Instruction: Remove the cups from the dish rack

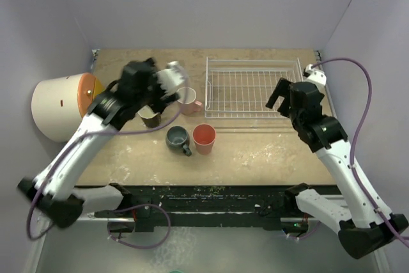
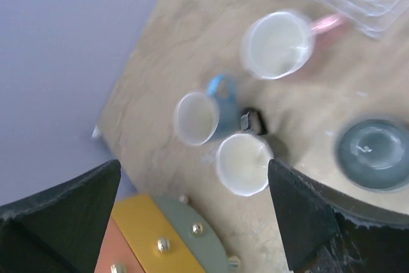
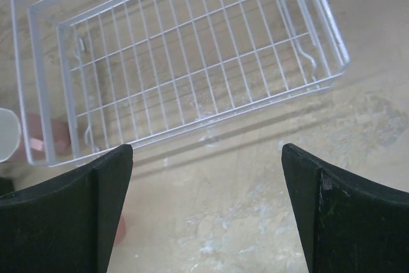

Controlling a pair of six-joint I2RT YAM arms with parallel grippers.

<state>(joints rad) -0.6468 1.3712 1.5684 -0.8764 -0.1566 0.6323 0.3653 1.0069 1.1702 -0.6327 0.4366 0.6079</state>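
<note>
The cups (image 1: pixel 177 137) stand left of the dish rack (image 1: pixel 252 87).

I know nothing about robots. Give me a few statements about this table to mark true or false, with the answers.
1. The rectangular white wire dish rack holds no cups. True.
2. The handleless salmon-red tumbler stands inside the rack. False: it stands on the table in front of the rack, beside the dark grey-blue mug.
3. The left arm's jaws and the right arm's jaws are open and hold nothing. True.
4. The pale pink mug lies tipped on its side. False: it stands upright, just left of the rack.
</note>
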